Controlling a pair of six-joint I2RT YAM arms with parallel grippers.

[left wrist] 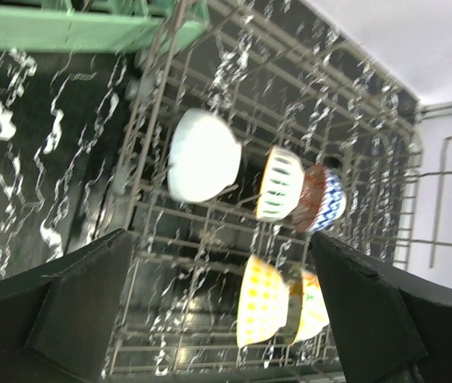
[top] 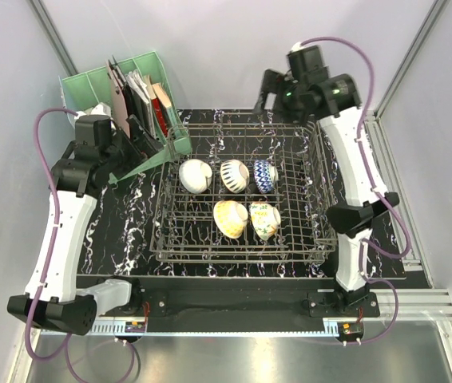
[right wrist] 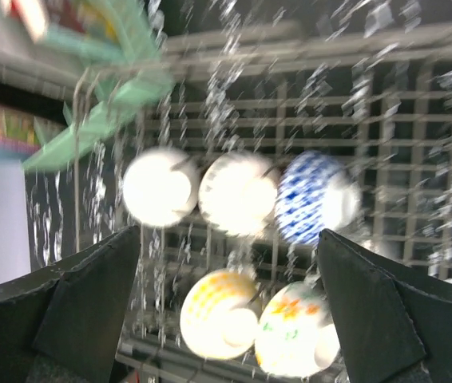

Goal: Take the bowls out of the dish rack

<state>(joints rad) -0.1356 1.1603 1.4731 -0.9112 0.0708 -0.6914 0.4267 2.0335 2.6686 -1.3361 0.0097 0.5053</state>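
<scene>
Wide-open left end effector (left wrist: 218,239) and right end effector (right wrist: 227,233) face the racked bowls (top: 230,218).

We count five bowls. Three are in the far row: a cream-white bowl (top: 195,175), a dark-striped bowl (top: 234,176) and a blue-and-white bowl (top: 264,175). Two are in the near row: a tan-yellow bowl (top: 231,218) and a floral bowl (top: 264,219). There is one wire dish rack (top: 210,257) and one green file holder (top: 82,84).

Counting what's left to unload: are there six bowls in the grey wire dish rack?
No, five small round ceramic bowls stand in the grey metal wire dish rack, three in the far row and two nearer.
</scene>
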